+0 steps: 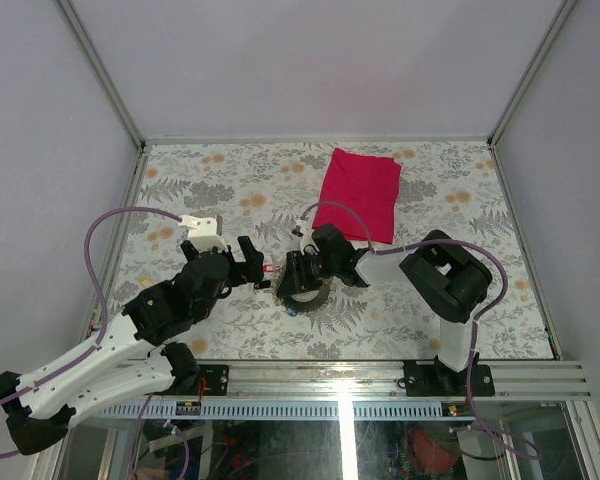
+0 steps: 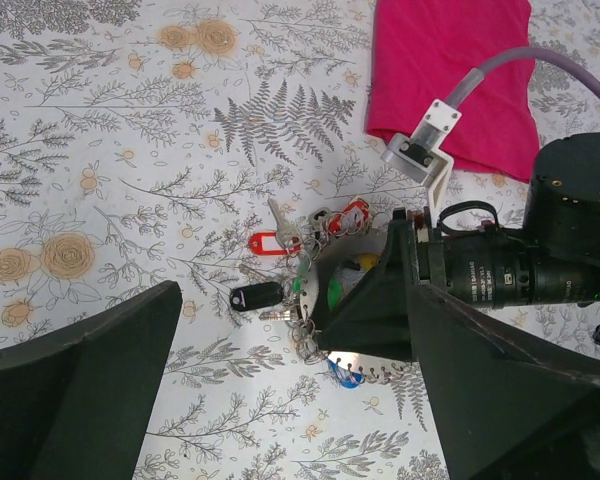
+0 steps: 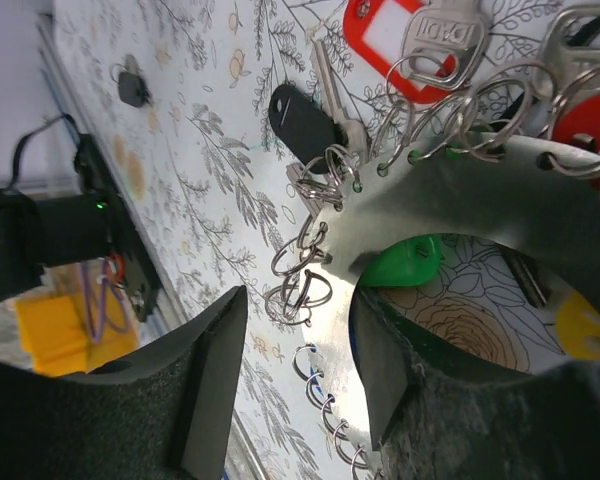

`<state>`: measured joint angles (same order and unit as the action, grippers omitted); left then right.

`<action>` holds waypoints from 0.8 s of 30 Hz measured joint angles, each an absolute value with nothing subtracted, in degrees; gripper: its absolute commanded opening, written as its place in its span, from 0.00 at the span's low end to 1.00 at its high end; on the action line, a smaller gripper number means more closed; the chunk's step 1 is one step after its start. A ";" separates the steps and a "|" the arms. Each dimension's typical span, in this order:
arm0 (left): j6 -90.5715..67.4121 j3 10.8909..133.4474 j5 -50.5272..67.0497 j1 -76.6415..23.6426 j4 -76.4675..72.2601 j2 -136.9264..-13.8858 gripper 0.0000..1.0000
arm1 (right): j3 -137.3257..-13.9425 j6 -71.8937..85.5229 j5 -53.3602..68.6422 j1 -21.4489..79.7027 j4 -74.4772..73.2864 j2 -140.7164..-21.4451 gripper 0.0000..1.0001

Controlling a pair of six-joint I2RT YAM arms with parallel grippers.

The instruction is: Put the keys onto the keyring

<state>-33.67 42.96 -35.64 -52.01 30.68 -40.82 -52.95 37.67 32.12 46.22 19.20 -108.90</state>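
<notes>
The keyring lies flat on the floral table, a wide grey metal band with small split rings along its outer edge. Keys hang on it: a red tag, a black one, a green one and a blue one. My right gripper straddles the band, one finger inside the ring's centre and one outside, jaws still apart. My left gripper stands wide open just left of the keys, holding nothing.
A folded red cloth lies at the back, just behind the right arm. A small dark object sits alone on the table further off. The metal frame rail runs along the near edge.
</notes>
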 measured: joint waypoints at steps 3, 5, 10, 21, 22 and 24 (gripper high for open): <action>-33.65 42.96 -35.64 -52.01 30.70 -41.32 1.00 | -50.41 42.72 34.22 45.23 26.46 -110.19 0.52; -33.67 42.98 -35.75 -52.01 30.70 -41.47 1.00 | -49.74 45.78 35.27 44.93 30.81 -111.59 0.50; -33.67 42.98 -36.05 -52.01 30.81 -41.47 1.00 | -47.92 52.66 36.49 44.77 41.34 -115.09 0.41; -33.67 43.07 -36.49 -52.01 31.07 -41.45 1.00 | -42.33 63.13 35.24 43.77 58.13 -119.04 0.12; -33.69 43.07 -36.49 -52.01 31.16 -41.45 1.00 | -41.67 63.79 34.96 43.70 59.57 -119.04 0.10; -33.69 43.07 -36.49 -52.01 31.46 -41.34 1.00 | -40.21 65.36 34.57 43.46 62.61 -119.04 0.07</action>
<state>-33.69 43.07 -36.49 -52.01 31.46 -41.34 -40.21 65.36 34.57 43.46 62.61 -119.04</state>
